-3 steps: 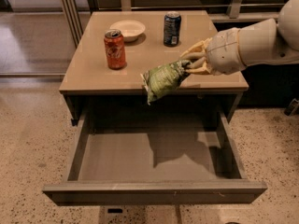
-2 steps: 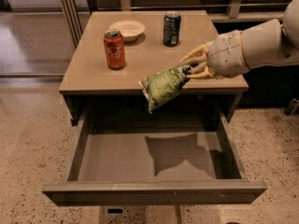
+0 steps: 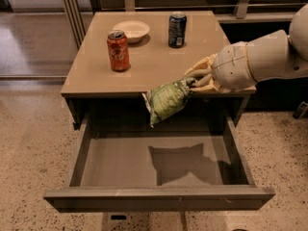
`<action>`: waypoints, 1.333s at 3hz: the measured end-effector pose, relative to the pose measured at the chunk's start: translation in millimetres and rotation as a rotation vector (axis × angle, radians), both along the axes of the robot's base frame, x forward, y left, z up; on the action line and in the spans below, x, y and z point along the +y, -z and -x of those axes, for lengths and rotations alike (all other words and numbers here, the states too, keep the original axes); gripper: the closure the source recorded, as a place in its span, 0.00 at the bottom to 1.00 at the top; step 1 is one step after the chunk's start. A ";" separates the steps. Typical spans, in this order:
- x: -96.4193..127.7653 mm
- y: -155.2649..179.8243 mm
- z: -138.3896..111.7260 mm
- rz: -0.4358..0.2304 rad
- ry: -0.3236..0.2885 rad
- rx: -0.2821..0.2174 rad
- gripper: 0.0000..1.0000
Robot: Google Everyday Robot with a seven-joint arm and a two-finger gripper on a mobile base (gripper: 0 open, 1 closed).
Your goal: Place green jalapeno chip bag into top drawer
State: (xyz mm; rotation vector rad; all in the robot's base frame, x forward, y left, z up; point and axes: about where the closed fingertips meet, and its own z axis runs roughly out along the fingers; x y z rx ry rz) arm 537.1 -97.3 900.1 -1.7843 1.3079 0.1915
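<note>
Drawer point(image 3: 159, 199) stands pulled open under the table point(image 3: 154, 66). On the table's left is an orange can point(image 3: 118, 50), with a bowl point(image 3: 131, 30) behind it and a blue can point(image 3: 177, 29) further right. The bag point(image 3: 167, 100) hangs tilted off the table's front edge, over the drawer, its top pinched by the gripper point(image 3: 192, 83). The arm point(image 3: 262, 59) reaches in slanting downward from the table's right.
</note>
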 end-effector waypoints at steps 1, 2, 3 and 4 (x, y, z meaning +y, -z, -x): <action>3.9 10.4 28.9 0.004 0.004 0.043 1.00; 4.9 48.6 38.5 0.039 -0.014 0.037 1.00; 5.0 102.6 38.9 0.082 -0.048 0.007 1.00; 4.8 156.5 32.9 0.121 -0.080 -0.003 1.00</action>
